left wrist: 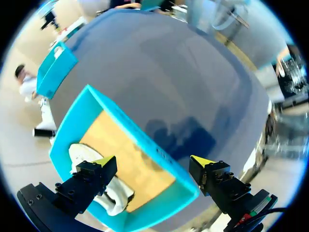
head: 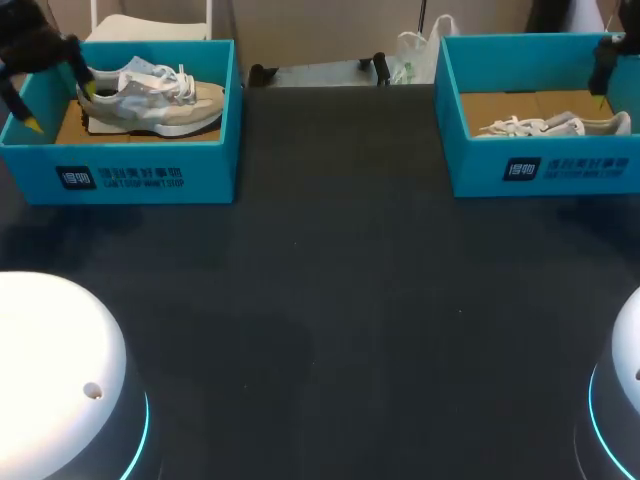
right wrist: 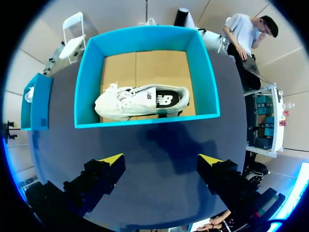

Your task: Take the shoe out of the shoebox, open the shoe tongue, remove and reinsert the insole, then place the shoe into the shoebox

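Robotics lab: dark bench (head: 340, 300), glowing robot bases (head: 50, 370).

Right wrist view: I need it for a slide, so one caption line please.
Open right gripper poised short of the blue shoebox, a white shoe lying inside.

Diffuse light from above. The dark worktop (head: 340, 300) reads dim; soft-edged shadows lie on it just beside each shoebox (right wrist: 145, 121). The white arm bases (head: 50, 370), well apart from the shoeboxes, glare.
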Controlling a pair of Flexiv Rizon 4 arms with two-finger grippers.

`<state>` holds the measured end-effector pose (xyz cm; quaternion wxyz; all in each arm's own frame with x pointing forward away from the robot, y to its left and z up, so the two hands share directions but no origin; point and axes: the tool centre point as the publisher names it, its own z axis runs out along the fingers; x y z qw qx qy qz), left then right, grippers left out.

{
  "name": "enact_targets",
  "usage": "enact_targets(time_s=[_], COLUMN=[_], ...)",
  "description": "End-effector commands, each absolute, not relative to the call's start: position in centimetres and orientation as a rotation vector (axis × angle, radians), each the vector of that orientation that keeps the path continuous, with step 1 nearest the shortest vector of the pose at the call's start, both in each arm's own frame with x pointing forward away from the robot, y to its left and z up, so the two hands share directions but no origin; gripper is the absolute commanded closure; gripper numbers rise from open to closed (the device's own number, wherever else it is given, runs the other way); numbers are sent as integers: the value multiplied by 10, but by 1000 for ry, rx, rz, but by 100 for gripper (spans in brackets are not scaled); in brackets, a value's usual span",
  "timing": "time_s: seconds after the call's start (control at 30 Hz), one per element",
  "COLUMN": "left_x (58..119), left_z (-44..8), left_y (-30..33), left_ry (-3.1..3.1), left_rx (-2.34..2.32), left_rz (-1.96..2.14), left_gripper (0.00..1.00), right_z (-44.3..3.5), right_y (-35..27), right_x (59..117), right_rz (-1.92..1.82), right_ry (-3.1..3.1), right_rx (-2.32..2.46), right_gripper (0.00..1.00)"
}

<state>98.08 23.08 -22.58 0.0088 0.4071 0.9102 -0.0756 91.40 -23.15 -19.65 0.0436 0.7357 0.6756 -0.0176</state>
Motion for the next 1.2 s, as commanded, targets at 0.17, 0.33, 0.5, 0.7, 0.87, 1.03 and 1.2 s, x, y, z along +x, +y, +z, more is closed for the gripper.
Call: enact_targets(time_s=[0.17,0.33,0.5,0.7,0.87,1.03,1.2], left_x=[1033,1042,1042,1042,1042,1042,1072], left_z=[-218,-217,-217,-217,-217,-217,-225], left_y=[275,279,279,279,279,279,298], left_ry=[2865,2920,2920,2920,2920,2920,2692], left_rx=[1315,1244,1244,1244,1244,1244,1492], left_rz=[-354,-385,-385,-385,-385,-385,-368], left_gripper=[0,0,0,0,0,0,0], right_z=[-197,-197,-197,-197,-197,-197,-197], right_y=[-231,-231,-231,-231,-231,-231,-231], right_x=[913,913,913,913,913,913,913], right_rz=[-53,-53,-53,-53,-53,-53,-53], right_ry=[2062,2062,2062,2062,2062,2062,2062], right_rx=[2249,2249,2249,2249,2249,2249,2249], right_gripper=[0,0,0,0,0,0,0])
